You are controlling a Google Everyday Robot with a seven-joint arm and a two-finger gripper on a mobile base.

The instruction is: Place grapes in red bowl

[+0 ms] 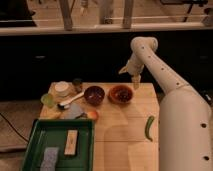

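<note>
Surface (120, 132): light wooden top, holding all items. Hand (132, 75): at the end of the white arm, hanging above the rear edge of the surface, just behind and to the right of the red bowl (121, 101), not touching it; it is open, and nothing can be seen in its hold. Grapes (121, 93): dark clump lying inside the red bowl. Maroon bowl (94, 95): just beside the red bowl on its left, the rims close together. White tub (62, 88): rear left, with a small dark cup (77, 83) beside it. Green cup (48, 99): at the left edge. Spoon (70, 100): pale, lying slantwise between the white tub and the maroon bowl. Pepper (149, 127): long, green, lying near the right edge, well apart from the bowls. Tray (35, 137): green, front left, holding a wooden block (71, 141) and a grey sponge (49, 157).
</note>
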